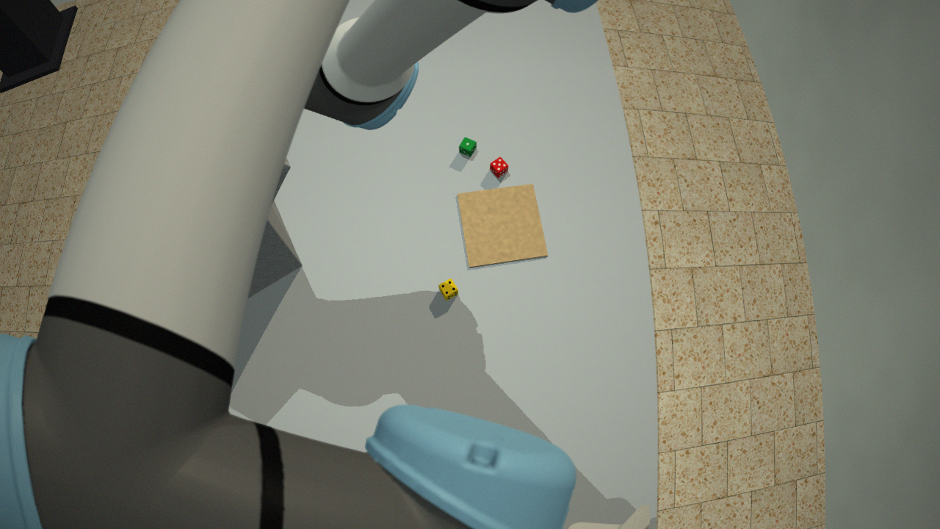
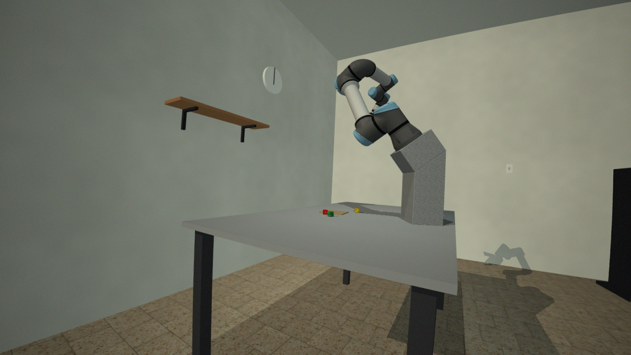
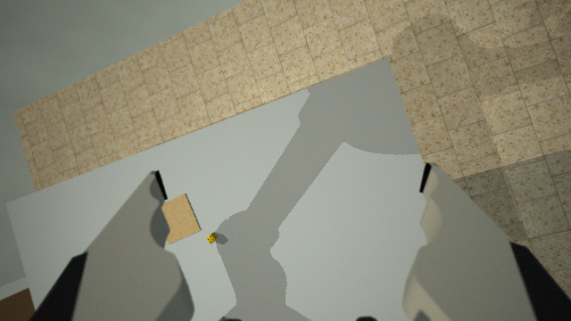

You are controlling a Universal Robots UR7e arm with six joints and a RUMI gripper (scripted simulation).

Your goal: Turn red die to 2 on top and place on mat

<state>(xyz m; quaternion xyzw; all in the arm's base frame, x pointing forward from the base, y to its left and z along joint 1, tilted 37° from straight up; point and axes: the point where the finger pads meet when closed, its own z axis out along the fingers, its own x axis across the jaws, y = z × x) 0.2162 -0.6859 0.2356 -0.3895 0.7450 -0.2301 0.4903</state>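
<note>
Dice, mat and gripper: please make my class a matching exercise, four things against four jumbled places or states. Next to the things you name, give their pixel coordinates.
Column 1
1. Red die (image 1: 499,167) (image 2: 325,211)
2. Green die (image 1: 467,146) (image 2: 330,214)
3. Yellow die (image 1: 448,289) (image 2: 357,210) (image 3: 212,238)
4. Gripper (image 3: 291,168)

Column 2
A. Open, with nothing held
B. Shows four pips on top
C. Shows one pip on top
D. Shows five pips on top, off the mat (image 1: 502,226) (image 2: 338,212) (image 3: 182,218)

Right pairs
1-D
2-C
3-B
4-A
</note>
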